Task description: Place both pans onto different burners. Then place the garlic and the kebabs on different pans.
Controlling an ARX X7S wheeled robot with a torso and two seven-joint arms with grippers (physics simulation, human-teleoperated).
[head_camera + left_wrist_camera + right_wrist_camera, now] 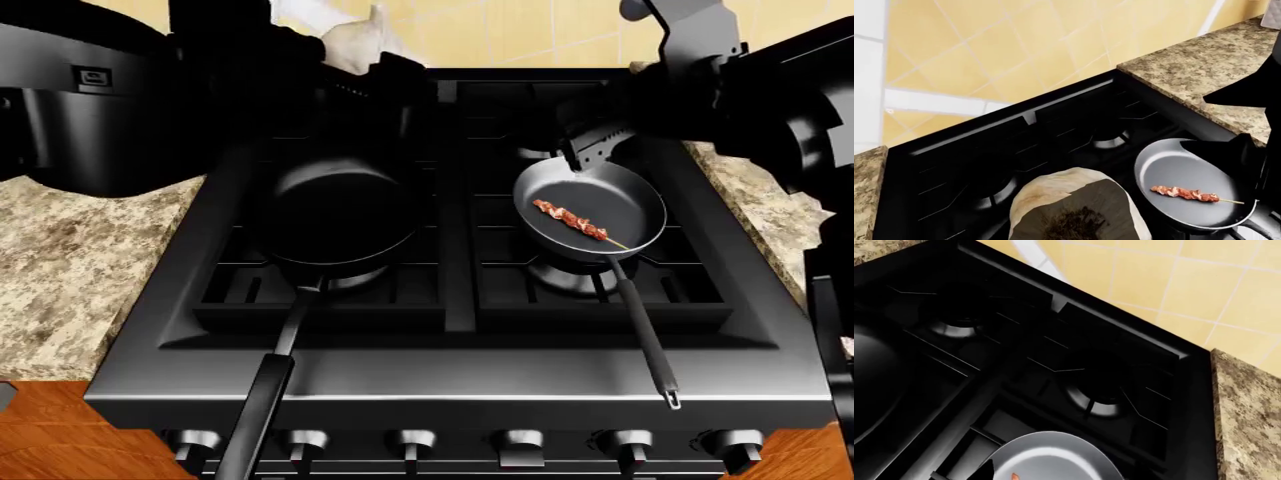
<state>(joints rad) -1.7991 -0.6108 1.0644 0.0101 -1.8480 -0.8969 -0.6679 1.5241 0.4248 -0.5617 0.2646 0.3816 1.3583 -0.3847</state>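
The garlic (pixel 1077 207) fills the near field of the left wrist view, a whitish, papery bulb with a dark rooty base, clamped in the left gripper (pixel 358 42), which hangs high over the rear of the stove (pixel 454 300). It should handle as light and firm, though the rounded skin could slip (a squeeze across its widest part suits it best). Below and forward of that pincer sits the black pan (pixel 334 215), deep, matte, with a long flat handle, empty on its grated cast-iron burner (pixel 327 275). The grey pan (pixel 591 212), smooth and shallow with a thin handle, lies just under the right gripper (pixel 601 140) and holds the kebab (pixel 570 219): reddish chunks on a pale, stiff skewer. Whether the right pincer is released or clenched, I cannot tell.
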